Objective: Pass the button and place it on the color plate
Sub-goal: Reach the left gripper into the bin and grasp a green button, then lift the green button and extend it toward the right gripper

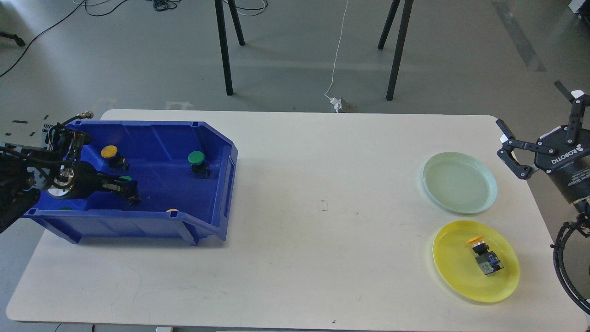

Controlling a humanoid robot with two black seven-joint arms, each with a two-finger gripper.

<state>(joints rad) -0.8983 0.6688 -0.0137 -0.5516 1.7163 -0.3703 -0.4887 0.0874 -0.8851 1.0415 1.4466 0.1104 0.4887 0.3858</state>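
I am holding the left arm low across the left wall of the blue plastic bin (216, 184) at the left end of the white table (304, 184), forearm pointing toward the table's centre. The left gripper (131, 192) is sitting deep in the bin, seen dark and side-on; I cannot tell whether its jaws are open or closed. A green cap (125, 178) is showing just beside its far side. A yellow-capped push button (110, 153) is standing near the bin's far wall, and a green-capped push button (197, 162) is standing toward the bin's right side.

I am keeping the right arm raised off the right edge, with the right gripper (537, 117) spread wide and empty beside the pale green round plate (484, 203). A yellow-capped button with black body (484, 256) is lying on the yellow round plate (451, 272) near the front-right corner.
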